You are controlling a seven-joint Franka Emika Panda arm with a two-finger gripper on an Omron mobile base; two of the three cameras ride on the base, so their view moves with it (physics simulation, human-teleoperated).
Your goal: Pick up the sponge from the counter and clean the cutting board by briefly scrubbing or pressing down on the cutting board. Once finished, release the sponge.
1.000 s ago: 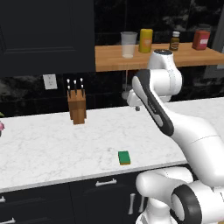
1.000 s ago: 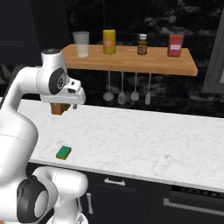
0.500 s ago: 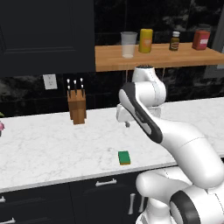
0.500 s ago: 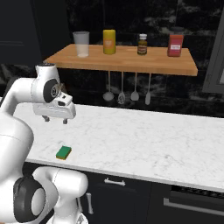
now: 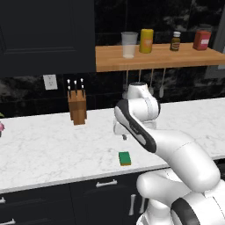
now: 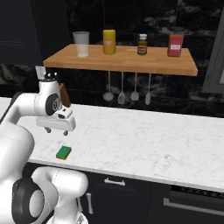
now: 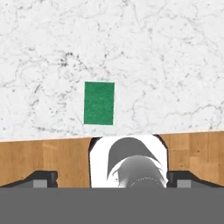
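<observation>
sponge [image 5: 125, 158]: lies flat on the counter [image 5: 48, 145], near the front edge, green top up, thin yellow layer showing on the near side
sponge axis: long side runs near-to-far across the counter depth, short side left-right; in the hand view [image 7: 99, 103] it reads as an upright green rectangle, about square to the counter edge
sponge look: small plain block, nothing touching it, bare marble all round
gripper [image 5: 124, 137]: hangs above the counter, over and slightly right of the sponge, pointing down, well clear of it
claw state: the two tips sit far out at the bottom corners of the hand view, so spread wide, nothing between them
arm: elbow bent high, forearm reaching forward over the counter, wrist turned straight down; same pose in the right base view [image 6: 58, 131]
knife block [image 5: 77, 107]: upright, far left on the counter by the wall
wall shelf [image 6: 127, 61]: above the counter, holds a cup, yellow can, bottle, red box
utensils [image 6: 127, 96]: hanging under the shelf
</observation>
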